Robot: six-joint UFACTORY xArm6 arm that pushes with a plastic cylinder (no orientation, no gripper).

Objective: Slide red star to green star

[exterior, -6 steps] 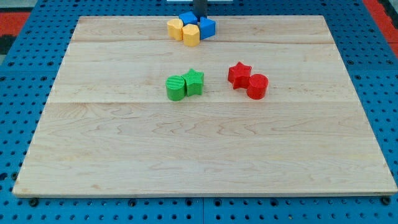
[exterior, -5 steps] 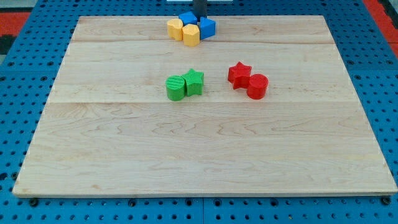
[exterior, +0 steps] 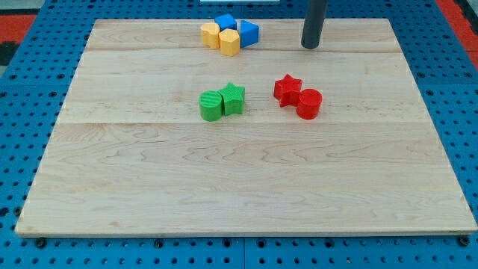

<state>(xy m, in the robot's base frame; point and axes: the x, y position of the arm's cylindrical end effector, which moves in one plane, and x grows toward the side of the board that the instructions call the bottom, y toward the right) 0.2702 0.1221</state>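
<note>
The red star [exterior: 286, 89] lies right of the board's middle, touching a red cylinder [exterior: 308, 103] at its lower right. The green star [exterior: 233, 98] lies to the red star's left, with a gap between them, and touches a green cylinder [exterior: 211, 106] on its left. My tip [exterior: 311, 45] is the end of a dark rod near the view's top, above and a little right of the red star, apart from it.
Two yellow blocks [exterior: 220, 37] and two blue blocks [exterior: 238, 28] cluster at the board's top edge, left of my tip. The wooden board [exterior: 224, 187] lies on a blue pegboard.
My tip has moved from behind the blue blocks at the top edge to the right and toward the camera, over the board above the red star. No block has moved.
</note>
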